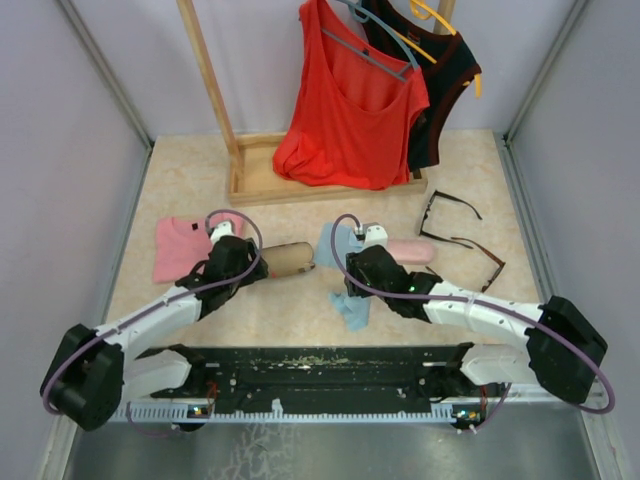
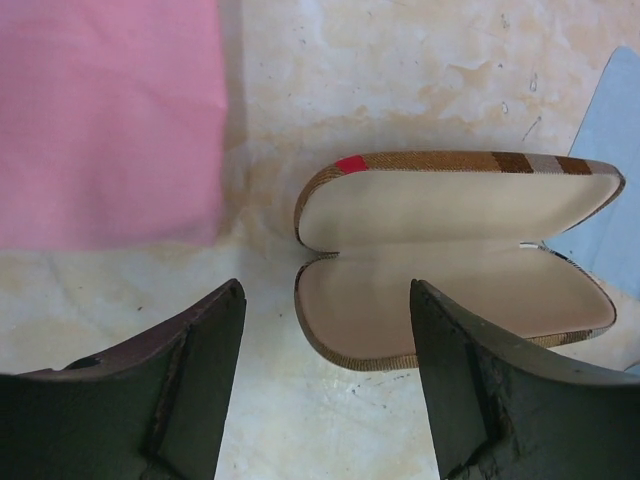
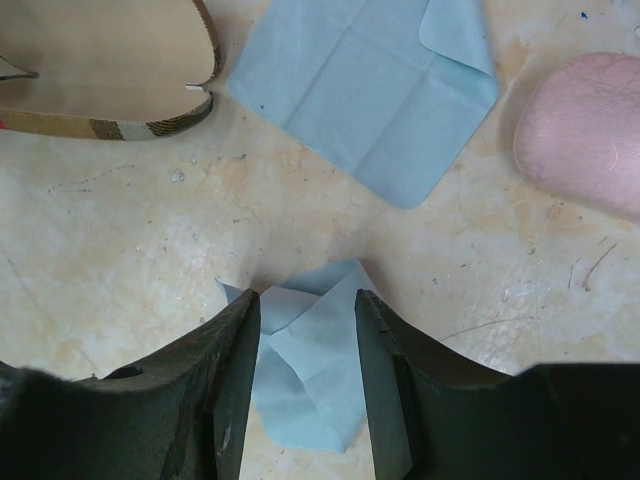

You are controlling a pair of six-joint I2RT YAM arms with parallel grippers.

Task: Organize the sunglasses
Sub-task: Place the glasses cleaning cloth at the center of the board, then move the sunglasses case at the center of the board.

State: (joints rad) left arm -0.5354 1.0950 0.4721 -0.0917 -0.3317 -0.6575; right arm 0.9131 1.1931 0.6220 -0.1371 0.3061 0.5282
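Two pairs of sunglasses lie at the right of the table, seen only in the top view. The thick black pair [image 1: 448, 208] is farther back, and the slim reddish-brown pair [image 1: 482, 258] is just in front of it. My right gripper [image 1: 358, 285] is left of them. Its jaws [image 3: 305, 310] stand open on either side of a crumpled blue cloth [image 3: 310, 370]. My left gripper [image 1: 238, 265] is open and empty [image 2: 328, 300] at the left end of the open brown plaid case [image 2: 450, 250]. Neither gripper touches the sunglasses.
The plaid case [image 1: 285, 258] lies mid-table, with a flat blue cloth [image 1: 332, 245] and the closed pink case [image 1: 412, 250] to its right. A folded pink shirt [image 1: 185, 245] lies at the left. A wooden rack base [image 1: 262, 182] stands behind, with red [image 1: 350, 110] and black tops hanging.
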